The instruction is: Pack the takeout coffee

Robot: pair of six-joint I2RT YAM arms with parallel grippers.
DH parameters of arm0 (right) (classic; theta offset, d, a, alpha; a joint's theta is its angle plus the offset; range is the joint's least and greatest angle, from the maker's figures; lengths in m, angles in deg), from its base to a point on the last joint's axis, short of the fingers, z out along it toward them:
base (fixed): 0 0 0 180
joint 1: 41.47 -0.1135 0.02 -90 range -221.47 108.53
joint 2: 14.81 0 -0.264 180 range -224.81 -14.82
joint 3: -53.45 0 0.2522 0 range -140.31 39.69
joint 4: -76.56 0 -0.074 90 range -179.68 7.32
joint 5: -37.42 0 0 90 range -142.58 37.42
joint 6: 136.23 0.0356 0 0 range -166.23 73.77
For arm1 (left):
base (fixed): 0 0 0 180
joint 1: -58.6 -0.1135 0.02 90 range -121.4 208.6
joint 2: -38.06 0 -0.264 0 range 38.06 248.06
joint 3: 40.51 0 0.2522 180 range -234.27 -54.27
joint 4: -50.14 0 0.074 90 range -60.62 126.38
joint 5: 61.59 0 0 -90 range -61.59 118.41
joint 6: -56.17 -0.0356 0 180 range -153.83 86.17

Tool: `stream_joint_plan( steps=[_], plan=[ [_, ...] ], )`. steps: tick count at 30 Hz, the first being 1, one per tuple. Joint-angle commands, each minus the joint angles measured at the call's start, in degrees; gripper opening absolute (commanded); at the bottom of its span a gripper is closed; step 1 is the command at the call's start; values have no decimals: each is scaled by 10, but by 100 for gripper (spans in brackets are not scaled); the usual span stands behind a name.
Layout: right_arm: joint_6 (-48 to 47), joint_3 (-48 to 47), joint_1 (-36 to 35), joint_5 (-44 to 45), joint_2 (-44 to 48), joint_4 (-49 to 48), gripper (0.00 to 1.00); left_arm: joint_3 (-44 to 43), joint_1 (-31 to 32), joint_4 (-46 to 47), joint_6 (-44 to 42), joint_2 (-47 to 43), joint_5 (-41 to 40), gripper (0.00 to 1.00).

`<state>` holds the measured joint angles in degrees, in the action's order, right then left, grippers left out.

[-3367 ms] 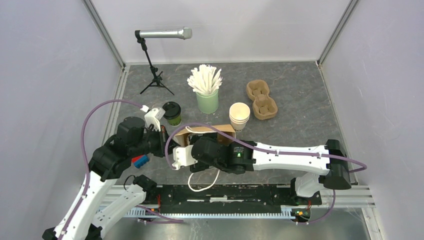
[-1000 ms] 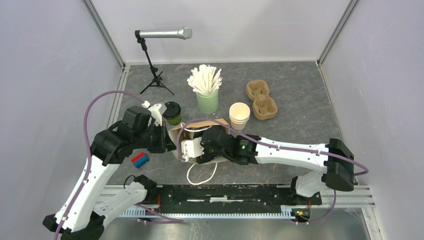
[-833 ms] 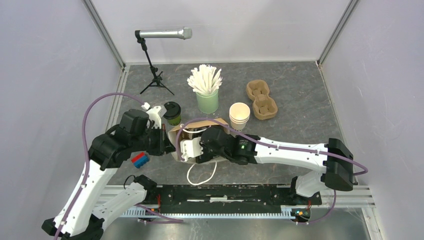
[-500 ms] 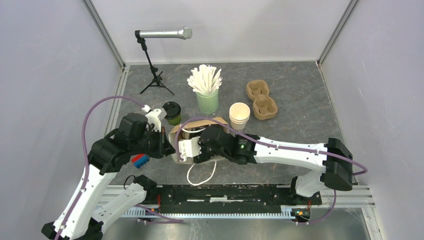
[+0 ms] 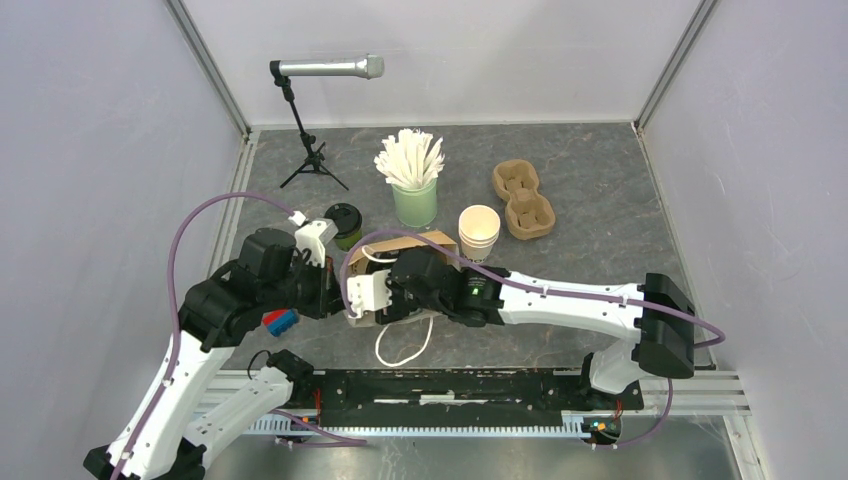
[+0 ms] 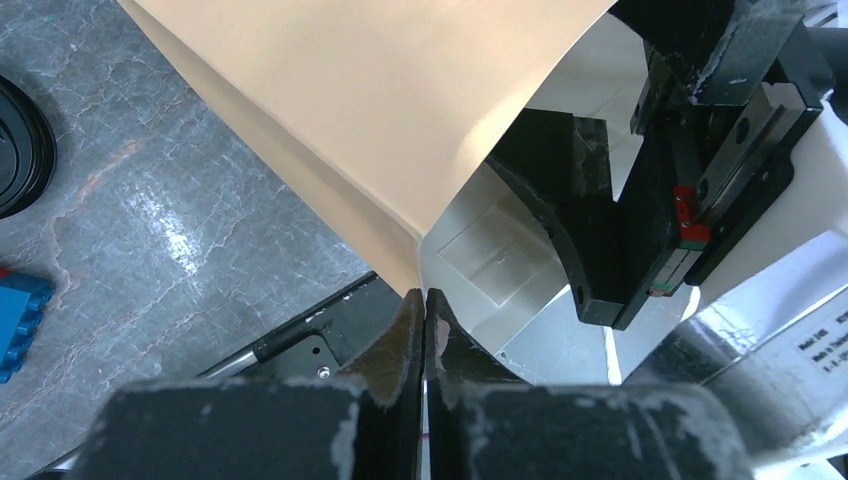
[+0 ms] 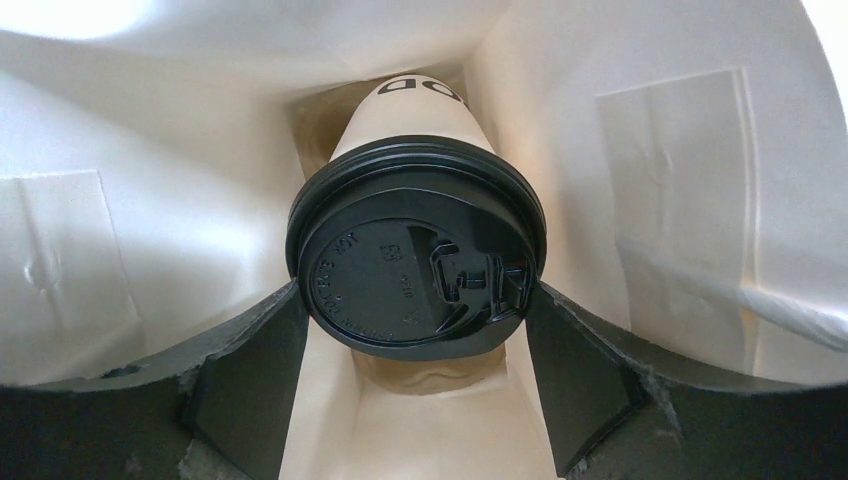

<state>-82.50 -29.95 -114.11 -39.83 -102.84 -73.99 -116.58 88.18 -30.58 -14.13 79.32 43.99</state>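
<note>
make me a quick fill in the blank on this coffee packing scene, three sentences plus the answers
1. The right pincer grips the white cup by its black ____.
2. That cup is ____ the paper bag, whose rim the left pincer pinches.
3. The lidded cup standing on the table outside the bag is olive-____.

Missing words: lid; inside; green

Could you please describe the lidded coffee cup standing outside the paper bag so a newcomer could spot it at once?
Start from the mint-green cup of white sticks near the middle of the table. Left of it and slightly nearer, beside the brown paper bag, stands the olive-green cup. Its black lid sets it apart from the lidless cream cup stack on the right.
</note>
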Motion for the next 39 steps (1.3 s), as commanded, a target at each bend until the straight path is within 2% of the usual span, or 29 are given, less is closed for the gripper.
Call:
stream_joint_plan(
  steps=[1, 16, 23, 39],
  plan=[
    [13, -26, -5, 20, -3, -39, 81, 2, -2, 24, -33, -2, 16, 2],
    [62, -34, -5, 64, -70, -15, 82, 6, -2, 25, -38, -8, 17, 2],
    [61, -24, -5, 58, -36, -17, 81, 11, -2, 24, -41, -14, 14, 2],
    [45, 15, -5, 152, -13, -88, 81, 25, -2, 30, -34, -22, 6, 2]
  ],
)
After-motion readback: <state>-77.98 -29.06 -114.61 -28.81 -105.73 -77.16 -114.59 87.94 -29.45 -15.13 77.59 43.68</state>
